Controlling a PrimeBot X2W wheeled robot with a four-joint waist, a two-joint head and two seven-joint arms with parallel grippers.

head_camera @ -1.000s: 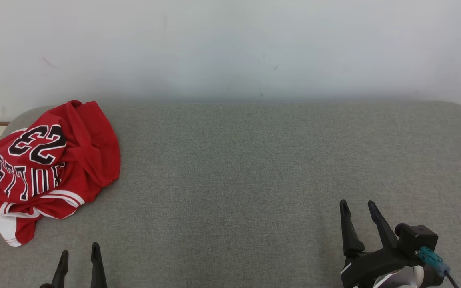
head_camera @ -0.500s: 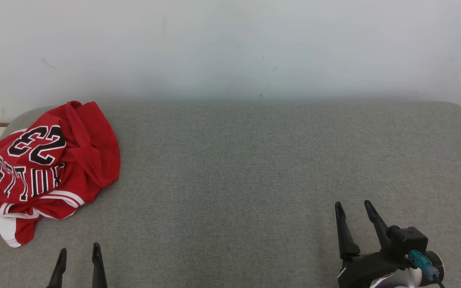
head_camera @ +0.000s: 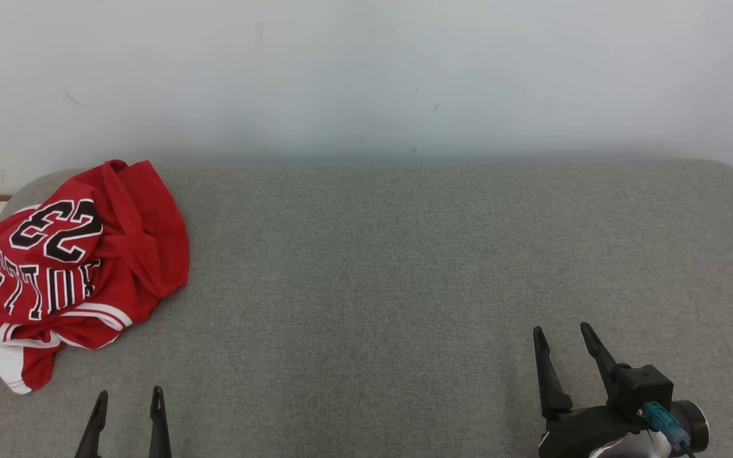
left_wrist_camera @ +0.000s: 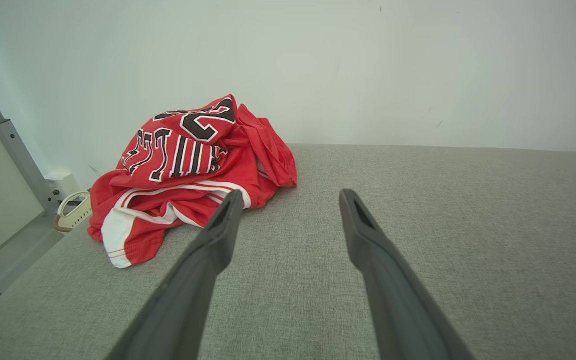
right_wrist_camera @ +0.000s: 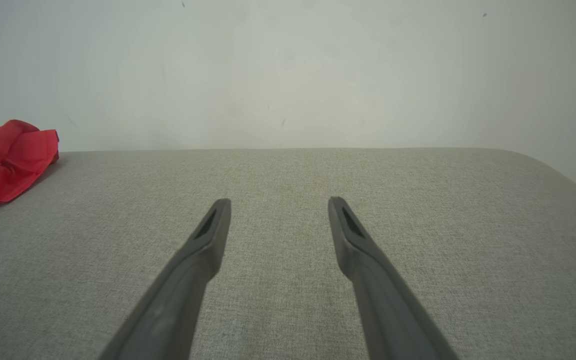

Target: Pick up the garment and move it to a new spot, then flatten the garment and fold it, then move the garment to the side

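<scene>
Crumpled red garment [head_camera: 74, 267] lies unmoved at the left end of the grey surface [head_camera: 373, 286]. Right gripper [head_camera: 560, 329], open and empty, sits slightly lower than a second ago. Left gripper [head_camera: 130, 395] stays open just beside the garment.

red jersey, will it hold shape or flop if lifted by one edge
Probably floppy: the jersey lies crumpled in soft folds, so it should drape when lifted. Likely light, thin fabric. Pushed, it would probably bunch rather than slide on the woven cushion.
</scene>
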